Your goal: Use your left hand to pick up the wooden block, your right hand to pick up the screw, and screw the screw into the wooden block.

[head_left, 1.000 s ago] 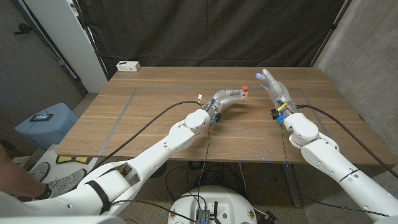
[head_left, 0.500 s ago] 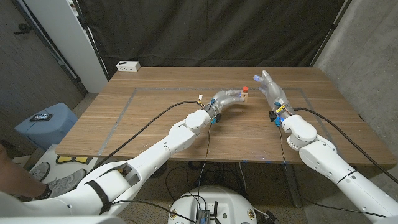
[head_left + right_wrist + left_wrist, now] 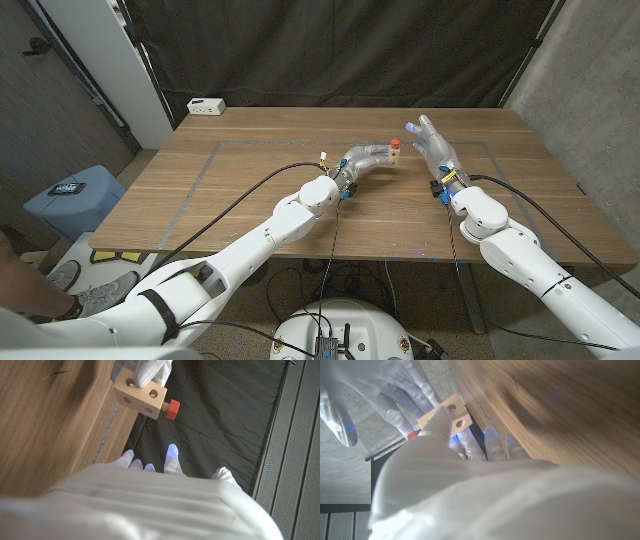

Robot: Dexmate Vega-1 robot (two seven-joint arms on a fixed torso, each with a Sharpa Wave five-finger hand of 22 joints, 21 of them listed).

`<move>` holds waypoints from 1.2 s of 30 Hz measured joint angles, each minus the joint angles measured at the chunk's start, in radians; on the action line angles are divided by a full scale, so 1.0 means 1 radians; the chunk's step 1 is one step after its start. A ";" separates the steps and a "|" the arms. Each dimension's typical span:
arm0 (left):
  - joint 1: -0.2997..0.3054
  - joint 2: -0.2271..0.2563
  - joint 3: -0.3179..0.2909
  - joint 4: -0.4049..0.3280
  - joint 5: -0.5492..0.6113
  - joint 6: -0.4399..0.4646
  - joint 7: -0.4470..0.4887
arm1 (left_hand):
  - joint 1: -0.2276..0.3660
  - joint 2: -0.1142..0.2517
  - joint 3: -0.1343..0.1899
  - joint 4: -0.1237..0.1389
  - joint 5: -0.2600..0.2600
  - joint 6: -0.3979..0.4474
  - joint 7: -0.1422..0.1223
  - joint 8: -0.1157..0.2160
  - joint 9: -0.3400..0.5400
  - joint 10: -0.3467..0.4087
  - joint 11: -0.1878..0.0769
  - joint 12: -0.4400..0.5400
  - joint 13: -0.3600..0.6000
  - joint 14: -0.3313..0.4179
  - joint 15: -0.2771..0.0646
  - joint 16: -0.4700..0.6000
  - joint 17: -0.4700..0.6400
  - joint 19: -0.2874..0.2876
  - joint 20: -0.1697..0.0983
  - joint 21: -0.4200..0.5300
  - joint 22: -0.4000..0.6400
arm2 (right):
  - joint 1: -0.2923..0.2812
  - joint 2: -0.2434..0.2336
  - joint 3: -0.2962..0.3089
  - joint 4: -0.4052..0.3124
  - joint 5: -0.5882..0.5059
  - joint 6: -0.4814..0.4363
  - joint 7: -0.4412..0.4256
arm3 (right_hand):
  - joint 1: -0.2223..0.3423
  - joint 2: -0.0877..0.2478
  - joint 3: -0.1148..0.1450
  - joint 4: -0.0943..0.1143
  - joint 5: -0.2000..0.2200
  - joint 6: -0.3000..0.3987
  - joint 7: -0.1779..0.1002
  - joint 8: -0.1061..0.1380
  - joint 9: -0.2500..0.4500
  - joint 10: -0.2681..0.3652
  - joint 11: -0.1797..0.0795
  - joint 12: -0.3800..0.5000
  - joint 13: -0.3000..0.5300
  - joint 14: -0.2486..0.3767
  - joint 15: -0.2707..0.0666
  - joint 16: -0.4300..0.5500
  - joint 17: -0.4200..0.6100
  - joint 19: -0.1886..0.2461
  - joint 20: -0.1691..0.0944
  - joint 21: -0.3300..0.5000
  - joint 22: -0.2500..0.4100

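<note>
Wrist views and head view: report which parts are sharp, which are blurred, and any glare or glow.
Left wrist view: the left hand is blurred and washed out, the wooden block fairly sharp, blue glow on fingertips. Right wrist view: the right hand is a soft blur, the block and the red screw crisp. Head view: even lighting, sharp table, no strong glare.

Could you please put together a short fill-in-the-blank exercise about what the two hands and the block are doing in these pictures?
1. The wooden block is held by the ____ hand.
2. The red-headed screw sticks out of the ____.
3. The right hand holds ____, its fingers spread.
4. The white box sits at the table's far ____ corner.

Missing words: left; block; nothing; left
</note>
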State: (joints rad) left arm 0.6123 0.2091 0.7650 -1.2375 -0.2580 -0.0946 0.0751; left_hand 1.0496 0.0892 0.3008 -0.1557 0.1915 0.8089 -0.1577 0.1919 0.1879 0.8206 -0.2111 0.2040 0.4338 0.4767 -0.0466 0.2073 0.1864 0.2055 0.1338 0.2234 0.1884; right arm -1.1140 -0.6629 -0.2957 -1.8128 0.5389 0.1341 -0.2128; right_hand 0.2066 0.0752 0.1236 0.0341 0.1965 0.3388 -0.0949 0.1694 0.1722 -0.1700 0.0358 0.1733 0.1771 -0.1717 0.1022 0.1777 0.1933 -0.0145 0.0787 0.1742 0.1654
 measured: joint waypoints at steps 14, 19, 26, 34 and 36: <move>-0.001 -0.004 0.002 0.001 0.000 0.005 0.007 | 0.000 0.000 -0.001 -0.001 0.001 -0.002 -0.002 -0.001 0.001 0.000 -0.003 -0.003 0.000 0.000 0.000 0.000 0.000 0.000 0.000 0.000 0.000 | -0.013 -0.017 -0.010 -0.021 0.007 -0.021 0.002 | -0.013 0.003 -0.004 0.004 0.000 0.008 -0.008 0.005 0.000 0.000 0.000 0.000 0.000 0.000 0.000 0.000 0.000 -0.014 0.007 0.000 0.000; -0.001 -0.006 0.003 0.002 0.000 0.007 0.009 | 0.000 0.000 0.000 0.000 0.001 -0.002 -0.002 0.001 0.001 0.000 -0.003 -0.004 0.000 0.000 0.000 0.000 0.000 0.000 0.000 0.000 0.000 | -0.016 -0.022 -0.013 -0.027 0.008 -0.031 0.004 | -0.022 0.004 -0.004 0.004 0.000 0.004 -0.015 0.008 0.000 -0.003 -0.008 0.000 0.000 0.000 0.000 0.000 0.000 -0.023 0.009 0.004 0.000; -0.001 -0.007 0.003 0.004 0.000 0.008 0.011 | 0.004 -0.004 0.001 0.001 0.001 -0.002 -0.002 0.001 0.001 0.000 -0.003 0.000 0.000 0.000 0.000 0.000 0.000 0.000 0.000 0.000 0.000 | -0.021 -0.034 -0.018 -0.039 0.008 -0.041 0.006 | -0.022 0.004 -0.004 0.004 0.000 0.008 -0.018 0.008 0.000 -0.002 -0.009 0.000 0.000 0.000 0.000 0.000 0.000 -0.023 0.009 0.004 0.000; -0.001 -0.007 0.005 0.008 0.000 0.008 0.011 | 0.004 -0.004 0.001 0.001 0.001 -0.002 -0.002 0.001 0.001 -0.001 -0.002 0.000 -0.001 0.000 0.000 0.000 0.000 0.000 0.000 0.000 0.000 | -0.025 -0.041 -0.021 -0.048 0.007 -0.048 0.005 | -0.022 0.004 0.000 0.008 0.000 0.013 -0.023 0.012 0.000 -0.002 -0.009 0.000 0.000 0.000 0.000 0.004 0.000 -0.023 0.009 0.004 0.000; -0.002 -0.007 0.005 0.009 0.000 0.008 0.010 | 0.003 -0.004 0.001 0.001 0.001 -0.002 -0.002 0.001 0.001 -0.001 -0.002 0.000 -0.001 0.000 0.000 0.000 0.000 0.000 0.000 0.000 0.000 | -0.027 -0.042 -0.022 -0.051 0.006 -0.049 0.004 | -0.024 0.006 0.000 0.008 0.000 0.019 -0.024 0.012 0.000 -0.002 -0.009 0.000 0.000 0.000 0.000 0.004 0.000 -0.023 0.009 0.004 0.000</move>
State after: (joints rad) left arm 0.6104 0.2016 0.7696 -1.2286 -0.2579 -0.0868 0.0851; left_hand 1.0531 0.0857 0.3013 -0.1551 0.1927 0.8071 -0.1594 0.1929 0.1887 0.8192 -0.2131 0.2043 0.4331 0.4767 -0.0467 0.2073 0.1864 0.2055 0.1338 0.2234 0.1884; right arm -1.1406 -0.7051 -0.3174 -1.8636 0.5448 0.0854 -0.2087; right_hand 0.1829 0.0808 0.1237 0.0421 0.1965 0.3582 -0.1192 0.1814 0.1723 -0.1716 0.0265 0.1733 0.1772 -0.1716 0.1019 0.1818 0.1931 -0.0377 0.0876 0.1779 0.1652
